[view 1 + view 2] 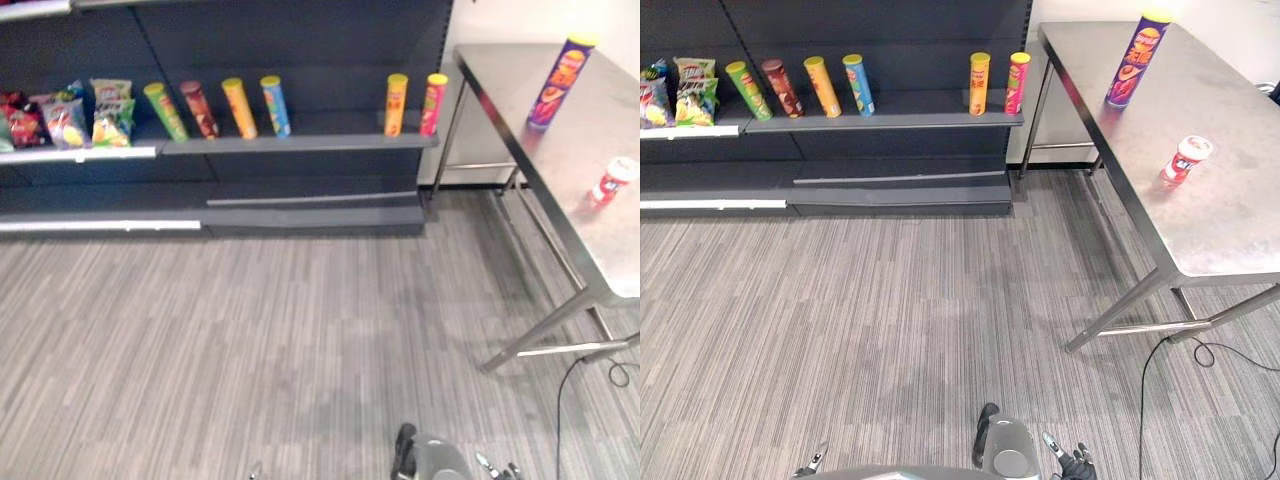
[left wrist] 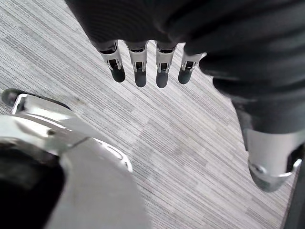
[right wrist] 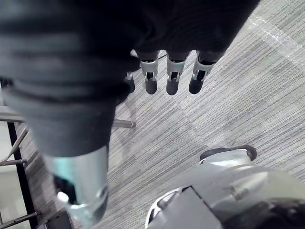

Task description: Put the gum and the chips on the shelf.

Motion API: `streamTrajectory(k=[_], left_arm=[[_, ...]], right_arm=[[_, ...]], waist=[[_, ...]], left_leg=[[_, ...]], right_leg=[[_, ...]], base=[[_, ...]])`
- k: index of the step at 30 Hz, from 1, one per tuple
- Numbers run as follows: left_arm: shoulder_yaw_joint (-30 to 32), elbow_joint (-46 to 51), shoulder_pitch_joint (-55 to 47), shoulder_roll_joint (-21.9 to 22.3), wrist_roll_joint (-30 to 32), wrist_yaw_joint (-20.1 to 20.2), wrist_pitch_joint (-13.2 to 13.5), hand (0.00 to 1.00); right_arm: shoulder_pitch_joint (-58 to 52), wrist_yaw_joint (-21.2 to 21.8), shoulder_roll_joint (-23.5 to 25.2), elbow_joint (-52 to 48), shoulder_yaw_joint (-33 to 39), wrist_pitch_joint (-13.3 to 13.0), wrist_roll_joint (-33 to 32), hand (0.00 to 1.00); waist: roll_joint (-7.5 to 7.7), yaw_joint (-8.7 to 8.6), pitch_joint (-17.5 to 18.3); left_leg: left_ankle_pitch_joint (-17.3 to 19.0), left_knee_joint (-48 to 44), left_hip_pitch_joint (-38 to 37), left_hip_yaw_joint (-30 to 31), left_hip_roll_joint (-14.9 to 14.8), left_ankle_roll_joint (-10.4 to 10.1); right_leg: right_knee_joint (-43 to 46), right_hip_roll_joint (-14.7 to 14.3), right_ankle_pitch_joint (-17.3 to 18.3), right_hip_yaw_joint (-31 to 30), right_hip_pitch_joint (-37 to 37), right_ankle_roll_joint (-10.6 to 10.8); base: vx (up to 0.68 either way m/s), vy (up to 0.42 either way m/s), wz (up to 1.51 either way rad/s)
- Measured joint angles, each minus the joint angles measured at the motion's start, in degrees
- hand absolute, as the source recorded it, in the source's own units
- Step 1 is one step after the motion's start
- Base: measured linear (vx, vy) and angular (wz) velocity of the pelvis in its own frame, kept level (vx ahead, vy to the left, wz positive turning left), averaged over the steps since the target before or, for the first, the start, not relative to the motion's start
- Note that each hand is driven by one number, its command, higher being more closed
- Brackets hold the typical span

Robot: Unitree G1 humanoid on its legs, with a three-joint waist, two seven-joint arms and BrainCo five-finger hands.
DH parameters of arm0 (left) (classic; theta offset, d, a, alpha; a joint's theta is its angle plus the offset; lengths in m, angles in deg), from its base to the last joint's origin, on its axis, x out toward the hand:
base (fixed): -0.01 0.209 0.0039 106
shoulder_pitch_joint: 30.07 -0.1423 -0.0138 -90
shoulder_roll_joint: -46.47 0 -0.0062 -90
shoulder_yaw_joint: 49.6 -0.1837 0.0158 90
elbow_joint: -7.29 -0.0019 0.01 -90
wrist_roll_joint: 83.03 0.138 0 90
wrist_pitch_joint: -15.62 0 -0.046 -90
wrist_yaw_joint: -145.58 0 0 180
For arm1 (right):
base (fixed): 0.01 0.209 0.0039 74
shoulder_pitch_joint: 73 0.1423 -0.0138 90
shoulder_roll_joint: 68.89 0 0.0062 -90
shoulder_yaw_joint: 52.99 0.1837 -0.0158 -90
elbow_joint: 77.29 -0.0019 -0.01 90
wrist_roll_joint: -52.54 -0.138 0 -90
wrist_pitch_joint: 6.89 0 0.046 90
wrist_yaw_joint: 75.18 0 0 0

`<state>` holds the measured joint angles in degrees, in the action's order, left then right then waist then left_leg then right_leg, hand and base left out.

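Table (image 1: 1240, 220): 1 chips can (image 1: 1135, 60), 1 gum tub (image 1: 1185, 158), both upright. Shelf (image 1: 910, 118): 6 cans (image 1: 980, 84). Left hand (image 2: 139, 71) and right hand (image 3: 171, 76): fingers straight, empty.

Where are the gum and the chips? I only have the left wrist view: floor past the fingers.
Observer: Both stand on the steel table to the robot's right, the purple chips can farther, the small red gum tub nearer.
Operator: Is the right hand holding anything?
Observer: No, the right hand hangs open over the floor.
Operator: Room on the shelf?
Observer: Yes, the shelf has a gap between the blue can and the orange can.
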<state>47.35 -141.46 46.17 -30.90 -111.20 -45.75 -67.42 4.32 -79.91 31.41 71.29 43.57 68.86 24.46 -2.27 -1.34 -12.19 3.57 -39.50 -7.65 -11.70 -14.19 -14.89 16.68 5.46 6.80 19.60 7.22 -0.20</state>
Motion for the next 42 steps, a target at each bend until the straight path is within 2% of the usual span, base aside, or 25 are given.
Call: streamTrajectory(k=[1,4,5,6,7,8,10,11,12,13,15,21,23,24,26,27,29,30,32,34,35,36,37,39,42], left_arm=[[1.09,-0.1,-0.11,0.67,-0.5,0.36,0.11,0.0],[2.47,-0.13,-0.06,1.17,-0.92,0.52,0.14,0.0],[2.44,-0.05,-0.16,1.14,-1.08,0.51,0.45,0.0],[2.38,-0.02,-0.3,1.12,-1.63,0.51,0.72,0.0],[2.01,0.05,-0.78,1.12,-4.69,0.43,1.49,0.0],[1.92,0.11,-1.01,1.18,-5.52,0.39,1.65,0.0],[1.87,0.13,-1.18,1.59,-7.19,0.25,1.89,0.0],[1.84,-0.02,-1.32,2.2,-7.3,0.22,2.13,0.0],[2.23,-0.02,-1.51,2.28,-7.31,0.32,2.34,0.0],[2.06,0.29,-1.7,1.28,-7.16,0.18,3.03,0.0],[1.92,0.5,-1.52,-0.28,-7.06,0.21,3.34,0.0],[-0.4,0.52,-1.03,-0.9,-6.3,-0.14,1.38,0.0],[-0.5,0.53,-0.96,-0.96,-4.26,0.53,0.56,0.0],[-1.05,0.53,-0.86,-1.24,-3.35,0.84,0.09,0.0],[-1.06,0.6,-1.15,-2.0,-2.0,1.8,-0.12,0.0],[-1.1,0.64,-1.82,-2.4,-1.97,2.08,-0.47,0.0],[-1.75,0.95,-2.54,-2.54,-1.89,1.97,-1.29,0.0],[-2.13,1.17,-3.01,-2.68,-1.99,1.42,-1.66,0.0],[-2.11,1.19,-3.16,-3.29,-2.03,0.89,-2.11,0.0],[-2.12,1.42,-2.8,-3.39,-1.98,1.01,-2.14,0.0],[-2.1,1.72,-2.79,-3.56,-1.92,1.23,-2.15,0.0],[-1.99,1.85,-3.0,-3.9,-1.96,1.66,-2.15,0.0],[-1.53,1.53,-2.46,-3.09,-2.04,1.92,-2.54,0.0],[-1.56,1.83,-2.44,-1.21,-2.46,3.13,-2.53,0.0],[-2.07,1.8,-2.04,-1.01,-3.32,5.01,-3.48,0.0]], right_arm=[[-0.32,0.02,-0.17,0.01,-0.36,0.06,0.04,0.0],[0.14,-0.01,-0.46,0.64,-0.12,0.82,-0.03,0.0],[0.48,0.22,-0.39,0.68,0.16,0.99,0.0,0.0],[0.62,0.32,-0.3,0.76,0.52,0.94,0.03,0.0],[0.7,0.65,0.15,0.71,1.73,0.33,0.11,0.0],[0.67,0.78,0.26,0.72,2.07,-0.07,0.12,0.0],[-0.05,1.05,-0.18,0.6,2.14,-1.02,0.16,0.0],[-0.97,0.92,-0.83,0.73,2.4,-1.19,-0.03,0.0],[-1.22,0.5,0.18,1.16,2.58,-0.99,-0.19,0.0],[-1.5,0.39,1.35,1.01,2.4,-1.07,-0.89,0.0],[-1.26,0.16,2.4,1.07,2.71,-1.12,-1.23,0.0],[-0.27,-0.19,2.47,1.4,4.28,-1.43,-1.03,0.0],[-0.31,-0.17,2.44,1.38,4.27,-1.45,-1.03,0.0],[-0.48,-0.1,2.55,1.04,4.15,-1.43,-0.98,0.0],[-0.93,0.0,3.32,0.2,4.13,-1.37,-1.05,0.0],[-0.78,0.09,3.49,-0.15,4.05,-1.16,-1.26,0.0],[-0.84,0.42,3.12,-1.39,3.54,-1.29,-1.31,0.0],[-0.32,1.38,3.16,-2.06,2.78,-1.43,-1.59,0.0],[0.13,2.75,3.14,-2.44,1.46,-1.46,-1.85,0.0],[-0.02,2.82,3.49,-3.92,1.39,-1.72,-1.81,0.0],[-0.63,2.82,3.73,-4.15,1.38,-2.52,-1.78,0.0],[-1.07,2.78,3.97,-4.15,1.37,-2.64,-1.78,0.0],[-0.78,2.67,3.12,-3.63,1.37,-2.48,-1.74,0.0],[-0.46,2.5,1.95,-3.76,1.59,-2.7,-1.56,0.0],[0.63,2.01,1.2,-3.7,1.57,-2.32,-1.32,0.0]], waist=[[-0.01,0.03,-0.18],[-0.47,0.37,-0.43],[-0.01,1.44,-0.69],[0.22,1.84,-0.68],[0.57,1.61,-0.66],[0.59,1.42,-0.64],[-0.37,0.91,-0.7],[-1.49,0.95,-0.82],[-1.11,0.63,-0.53],[1.02,0.15,-0.55],[3.56,0.44,-0.86],[3.12,0.41,-0.01],[2.74,0.2,0.3],[2.67,0.09,0.36],[3.72,0.17,0.34],[4.52,0.25,0.36],[4.41,0.3,0.44],[3.99,0.16,0.36],[4.72,0.16,0.21],[4.7,0.12,0.21],[5.04,0.17,0.24],[5.81,0.3,0.44],[4.47,0.31,0.26],[1.97,0.34,0.64],[1.46,0.26,0.09]], left_leg=[[-3.48,-8.52,4.0,0.14,-2.41,-0.47],[5.75,-18.0,11.24,-3.3,-5.79,1.94],[8.93,-14.29,12.99,-6.02,-5.93,4.9],[9.53,-10.86,13.49,-6.83,-5.66,5.15],[9.35,1.93,13.6,-6.64,-4.17,5.57],[8.38,8.55,13.48,-6.3,-3.51,6.54],[1.45,25.41,13.45,-3.21,-2.17,9.46],[-4.87,29.2,13.22,-0.5,-2.18,9.53],[-5.07,29.11,12.93,-0.57,-0.8,8.58],[-4.18,29.51,12.25,-1.32,0.69,8.58],[-2.54,28.82,11.36,-2.95,2.79,8.66],[8.32,16.35,11.52,-4.24,4.73,8.81],[9.93,16.33,11.3,-4.12,6.11,9.91],[10.36,16.84,10.67,-4.52,7.02,10.17],[11.24,17.99,8.57,-5.24,8.39,10.77],[11.77,19.81,5.9,-6.12,8.99,11.32],[11.43,24.17,1.17,-7.77,8.5,11.9],[11.26,25.67,-0.73,-9.1,7.7,12.2],[10.88,27.2,-2.97,-11.39,5.75,11.41],[10.67,28.91,-4.94,-12.76,4.34,11.02],[10.6,30.11,-6.53,-13.39,4.56,10.8],[10.64,30.74,-7.66,-14.13,5.37,10.15],[11.03,32.02,-9.55,-14.63,4.76,8.6],[10.66,33.07,-9.97,-16.21,3.52,7.93],[9.88,32.94,-10.75,-17.48,2.69,6.63]], right_leg=[[-3.06,-1.08,-0.04,-0.59,-2.87,-0.11],[-5.79,-1.51,0.33,-1.66,-8.51,-0.69],[-6.61,-0.43,0.76,-3.23,-11.41,-0.11],[-6.5,0.34,1.06,-3.89,-12.04,0.38],[-6.16,2.01,2.06,-5.08,-13.59,2.01],[-5.67,2.62,2.57,-5.73,-13.8,2.82],[-3.85,3.33,4.42,-7.14,-13.63,5.41],[-2.34,3.08,5.7,-8.36,-13.77,7.17],[-2.7,4.13,5.6,-9.11,-14.78,7.82],[-1.99,5.02,5.78,-9.06,-14.98,7.93],[-2.77,6.96,6.87,-10.2,-15.51,7.44],[-3.48,10.61,9.13,-13.2,-18.69,11.18],[-0.44,11.89,9.13,-13.22,-17.72,11.26],[7.66,13.24,8.91,-13.66,-13.6,10.9],[20.65,15.89,6.08,-13.6,-7.66,7.28],[27.26,17.57,1.12,-13.74,-4.36,7.3],[33.58,18.62,-4.91,-12.8,-0.35,6.73],[34.79,18.69,1.09,-8.32,1.94,5.33],[31.38,16.19,5.57,-1.44,4.5,4.57],[22.4,12.29,5.19,2.26,5.87,4.64],[13.45,10.63,2.76,2.83,5.79,5.02],[5.82,10.14,-2.91,2.99,5.1,4.49],[3.76,8.44,-7.8,4.26,3.94,0.47],[3.35,6.7,-7.24,5.52,4.17,-0.92],[4.25,5.83,-5.63,5.59,4.27,-1.31]], base=[[0.34,0.006,-0.15],[0.32,0.05,-0.18],[0.32,0.092,-0.47],[0.34,0.196,-0.67],[0.27,0.214,-0.5],[0.25,0.24,-0.47],[0.23,0.305,-0.36],[0.29,0.367,-0.28],[0.41,0.34,-0.12],[0.28,0.178,-0.02],[0.28,0.143,-0.21],[0.19,0.112,-0.22],[0.18,0.125,-0.09],[0.17,0.137,0.01],[0.2,0.149,-0.05],[0.21,0.126,-0.23],[0.22,0.104,-0.48],[0.2,0.064,-0.55],[0.24,0.001,-0.47],[0.27,-0.046,-0.31],[0.31,-0.089,-0.18],[0.36,-0.126,-0.26],[0.3,-0.091,-0.24],[0.22,-0.041,-0.28],[0.14,-0.048,-0.19]])
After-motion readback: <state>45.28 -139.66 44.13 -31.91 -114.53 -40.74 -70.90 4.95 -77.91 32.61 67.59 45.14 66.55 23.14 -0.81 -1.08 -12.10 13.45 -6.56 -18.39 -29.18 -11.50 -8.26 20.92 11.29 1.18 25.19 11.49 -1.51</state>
